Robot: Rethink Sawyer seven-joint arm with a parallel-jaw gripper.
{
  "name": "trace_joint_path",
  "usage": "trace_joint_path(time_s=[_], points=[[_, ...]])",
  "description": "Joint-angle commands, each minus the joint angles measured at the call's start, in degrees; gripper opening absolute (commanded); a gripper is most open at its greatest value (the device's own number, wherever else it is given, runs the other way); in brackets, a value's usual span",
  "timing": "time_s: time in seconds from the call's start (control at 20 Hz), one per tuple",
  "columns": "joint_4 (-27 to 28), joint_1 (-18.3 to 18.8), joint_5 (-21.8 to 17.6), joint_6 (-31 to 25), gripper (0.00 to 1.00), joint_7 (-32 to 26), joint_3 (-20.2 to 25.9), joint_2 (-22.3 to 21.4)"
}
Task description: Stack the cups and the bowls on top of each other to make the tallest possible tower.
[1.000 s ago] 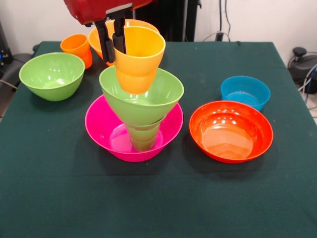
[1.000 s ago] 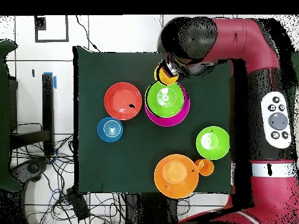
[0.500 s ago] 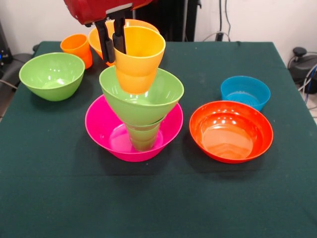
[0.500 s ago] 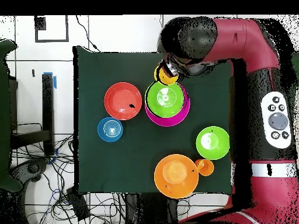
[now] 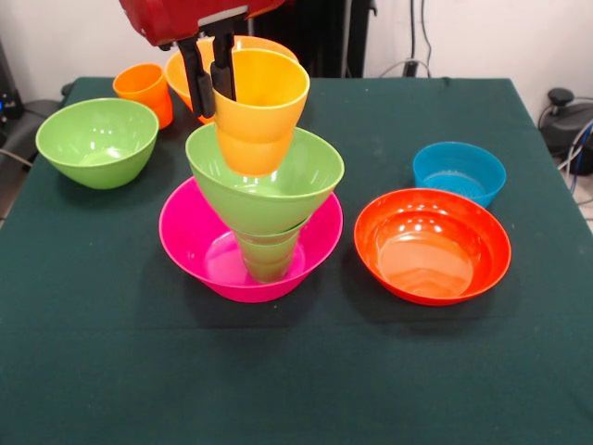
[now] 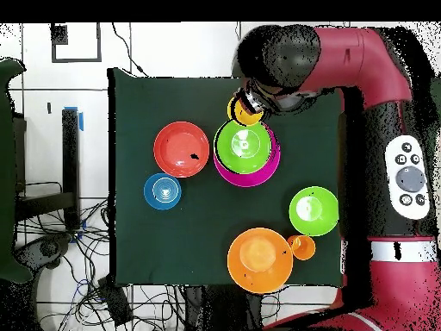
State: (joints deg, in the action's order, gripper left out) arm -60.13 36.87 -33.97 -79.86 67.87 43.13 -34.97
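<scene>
Yellow cup [image 5: 259,107]: It is up in the air, just in front of the light green bowl [image 5: 269,181] at the top of the tower. Its bottom is not inside that bowl's mouth. I cannot tell if it touches the bowl.
Cup's lean: Its open mouth tips a little to one side, so it is not quite straight up and down.
Gripper [image 5: 208,74]: The two black fingers pinch the cup's rim, one inside the wall and one outside. The jaws are closed on the cup.
Cup and jaws: The cup hangs below the jaws and off to one side, because the hold is on the rim, not the middle.
What matters next: I think the cup's middle must sit over the bowl's middle. From the front it looks a bit off, toward the bowl's front edge.
Tower: A green cup [image 5: 269,252] stands in the big pink bowl [image 5: 199,241]. The light green bowl sits on that cup.
Arm [image 6: 344,86]: From above, the red arm bends over the table, and its end is just in front of the tower.
Other things: A second light green bowl [image 5: 97,139], an orange cup [image 5: 144,88], an orange bowl [image 6: 258,259], a red-orange bowl [image 5: 431,246] and a blue bowl [image 5: 459,171] wait on the table [image 5: 296,371], apart from the tower.
</scene>
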Motion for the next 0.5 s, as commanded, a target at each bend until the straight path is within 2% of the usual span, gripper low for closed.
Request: trace_joint_path(time_s=[0.05,0.5], points=[[-3.13,-1.23,-3.49,2.37,0.0,-14.98,-0.36,3.05],[-3.12,-1.25,-3.21,2.37,0.0,-13.93,-0.55,3.32]])
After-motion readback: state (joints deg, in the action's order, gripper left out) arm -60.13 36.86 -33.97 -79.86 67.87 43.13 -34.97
